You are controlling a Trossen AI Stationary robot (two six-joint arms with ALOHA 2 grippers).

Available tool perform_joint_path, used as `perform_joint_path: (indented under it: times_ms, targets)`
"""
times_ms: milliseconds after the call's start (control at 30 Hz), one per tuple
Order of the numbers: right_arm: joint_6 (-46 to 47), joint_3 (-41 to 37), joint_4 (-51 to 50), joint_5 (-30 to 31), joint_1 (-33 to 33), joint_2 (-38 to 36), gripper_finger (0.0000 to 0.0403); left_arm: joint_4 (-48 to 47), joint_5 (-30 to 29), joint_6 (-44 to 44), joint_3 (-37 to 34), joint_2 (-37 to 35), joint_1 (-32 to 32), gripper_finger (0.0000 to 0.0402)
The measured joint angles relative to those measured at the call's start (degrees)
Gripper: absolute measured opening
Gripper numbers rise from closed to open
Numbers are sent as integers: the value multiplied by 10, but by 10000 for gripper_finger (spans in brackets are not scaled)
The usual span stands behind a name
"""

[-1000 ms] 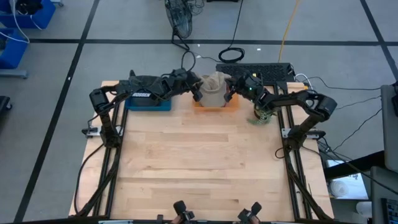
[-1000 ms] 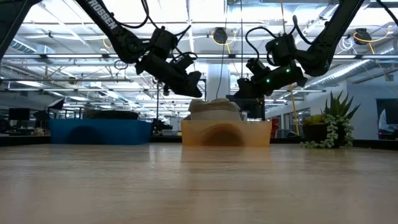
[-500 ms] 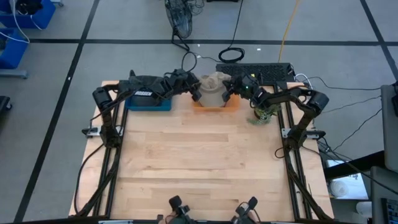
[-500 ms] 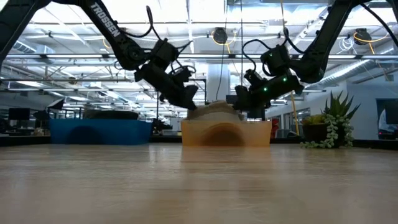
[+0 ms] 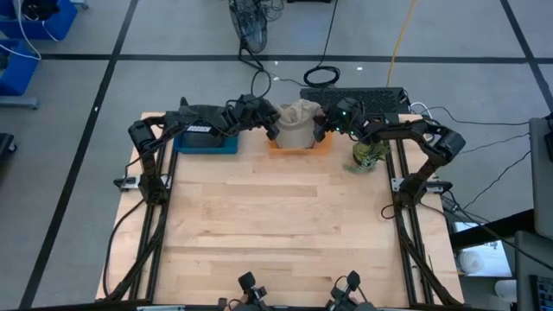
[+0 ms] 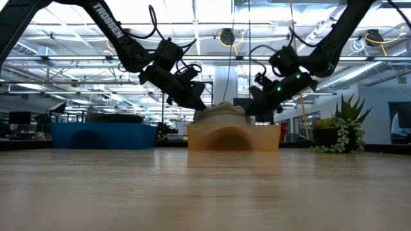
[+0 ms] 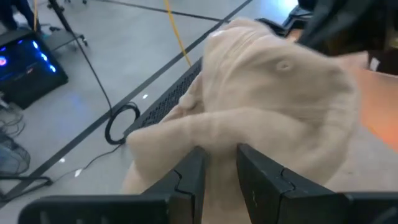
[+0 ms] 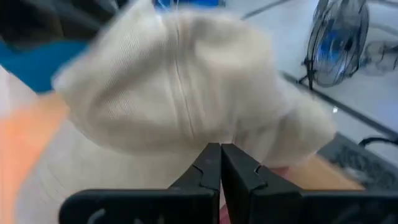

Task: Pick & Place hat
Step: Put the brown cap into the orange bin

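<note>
Hat: a beige cloth hat (image 5: 296, 122) sat in the orange bin (image 5: 300, 145) at the far edge of the table (image 5: 276, 225), its crown rising above the bin's rim (image 6: 233, 128).
Left gripper: the left gripper (image 5: 273, 126) was at the hat's left side; in its wrist view the two fingers (image 7: 188, 176) stood slightly apart with a fold of the brim (image 7: 205, 134) between them.
Right gripper: the right gripper (image 5: 318, 131) was at the hat's right side; its fingers (image 8: 208, 163) were pressed together on the brim's edge (image 8: 249, 140).
Writing: "TROSSEN" ran in white along the left arm (image 6: 108, 19); a white label showed on the same arm from above (image 5: 198, 130), too small to read.
Neighbours: a blue bin (image 5: 207, 143) stood just left of the orange one, a small potted plant (image 5: 367, 157) to its right near the table's right edge.
Open room: the wooden tabletop in front of the bins lay bare to the near edge.
Beyond the far edge: a black perforated panel, cables (image 5: 321, 76) and a fan (image 8: 336, 43) on the floor.
</note>
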Motion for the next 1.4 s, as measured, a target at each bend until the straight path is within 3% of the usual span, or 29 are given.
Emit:
perform_joint_path:
  times_ms: [233, 367, 567, 833, 1400]
  targets:
    - [-2, 0, 46, 31, 28, -38, 0, 14, 0, 4, 0, -2, -5, 93]
    - [3, 0, 101, 43, 57, -9, 0, 13, 0, -8, 0, -2, -5, 93]
    - [-15, 3, 129, 135, 71, 49, 0, 8, 2, -16, 0, -2, -7, 93]
    - [30, 32, 41, 65, 40, 85, 0, 7, 4, -15, 0, -2, -8, 93]
    - [28, 33, -8, 60, 29, 79, 0, -89, -1, -4, 1, -2, 10, 93]
